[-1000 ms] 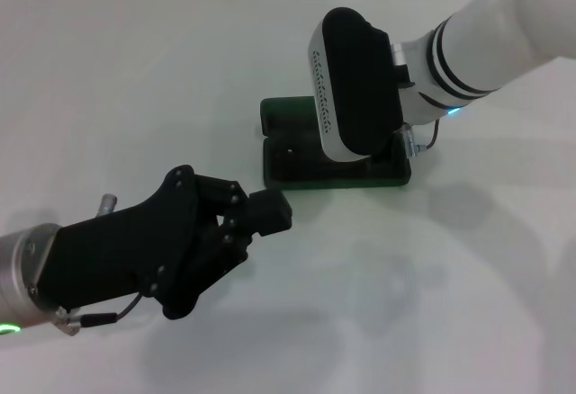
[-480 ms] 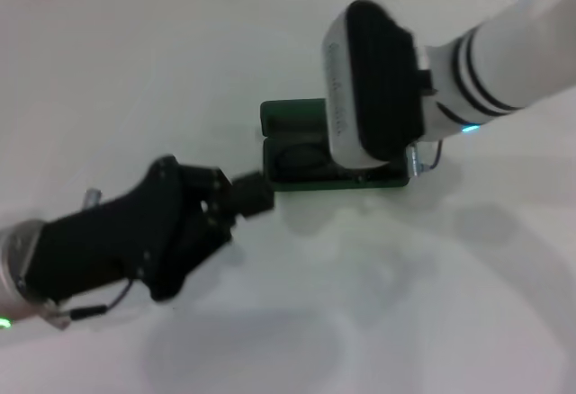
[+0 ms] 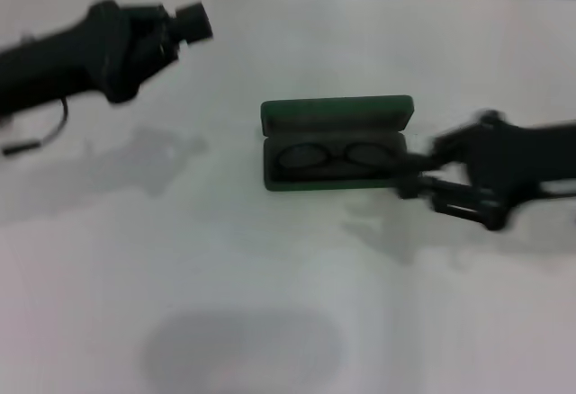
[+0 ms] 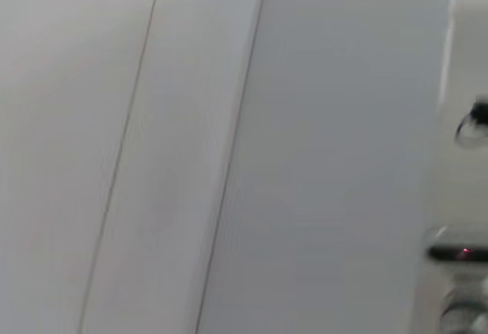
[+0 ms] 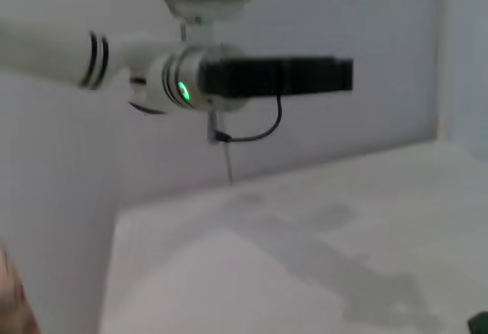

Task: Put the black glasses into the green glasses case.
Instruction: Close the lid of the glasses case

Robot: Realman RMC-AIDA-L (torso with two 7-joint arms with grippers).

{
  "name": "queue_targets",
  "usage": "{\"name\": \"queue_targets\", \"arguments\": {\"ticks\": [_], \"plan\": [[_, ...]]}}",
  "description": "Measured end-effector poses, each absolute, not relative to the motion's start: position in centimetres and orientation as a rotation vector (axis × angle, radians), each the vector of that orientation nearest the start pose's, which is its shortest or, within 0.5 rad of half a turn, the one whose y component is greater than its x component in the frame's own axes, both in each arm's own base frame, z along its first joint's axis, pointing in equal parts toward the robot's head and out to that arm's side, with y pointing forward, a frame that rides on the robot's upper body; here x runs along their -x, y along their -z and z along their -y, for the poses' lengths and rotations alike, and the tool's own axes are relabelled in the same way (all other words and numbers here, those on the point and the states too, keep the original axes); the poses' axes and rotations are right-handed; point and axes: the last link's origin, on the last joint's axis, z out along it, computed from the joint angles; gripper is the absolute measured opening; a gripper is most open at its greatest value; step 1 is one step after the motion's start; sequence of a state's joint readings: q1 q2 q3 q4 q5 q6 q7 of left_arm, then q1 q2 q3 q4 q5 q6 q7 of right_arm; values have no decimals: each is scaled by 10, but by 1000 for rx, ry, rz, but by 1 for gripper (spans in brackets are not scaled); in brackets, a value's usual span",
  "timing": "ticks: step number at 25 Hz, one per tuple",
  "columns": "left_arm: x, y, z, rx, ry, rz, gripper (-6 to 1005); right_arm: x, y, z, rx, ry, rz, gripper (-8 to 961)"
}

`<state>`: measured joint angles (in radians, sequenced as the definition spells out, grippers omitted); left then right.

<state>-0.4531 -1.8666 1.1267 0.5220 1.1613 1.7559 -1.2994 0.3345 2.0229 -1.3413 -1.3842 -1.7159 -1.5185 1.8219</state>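
In the green glasses case, the black glasses lie lengthwise.

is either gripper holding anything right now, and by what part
Nothing is held. The black glasses lie inside the open green glasses case. The left gripper is far off; the right gripper is beside the case's end.

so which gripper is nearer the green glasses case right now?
Right. The right gripper sits just off the right end of the open green glasses case, with the black glasses inside. The left gripper is raised well away, far-left of it.
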Motion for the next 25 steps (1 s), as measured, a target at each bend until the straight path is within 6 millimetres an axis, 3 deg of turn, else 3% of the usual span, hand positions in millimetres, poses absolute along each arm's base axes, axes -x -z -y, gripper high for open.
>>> {"name": "queue_targets", "arguments": {"ticks": [4,5,6,8,10,13,20,25], "plan": [[205,-81,-373,2718,1024,439,78,-228,-56,-280,2797,-818,-514,192],[205,-81,-373,2718,1024,439,90,-241,-62,-274,2751,-865,-555,194],[184,-62,-402,2751,833,422,102,-253,-67,-268,2711,-917,-598,195],[181,-52,-407,2764,761,413,157,-273,-73,-257,2632,-1036,-658,198],[173,-30,-419,2768,626,387,212,-285,-75,-248,2567,-1128,-681,201],[162,-4,-426,2775,525,357,294,-295,-71,-240,2517,-1175,-702,205],[152,45,-421,2847,336,320,167,-300,-61,-240,2492,-1181,-734,214],[153,57,-419,2830,312,334,172,-299,-51,-250,2520,-1146,-746,221]]}}
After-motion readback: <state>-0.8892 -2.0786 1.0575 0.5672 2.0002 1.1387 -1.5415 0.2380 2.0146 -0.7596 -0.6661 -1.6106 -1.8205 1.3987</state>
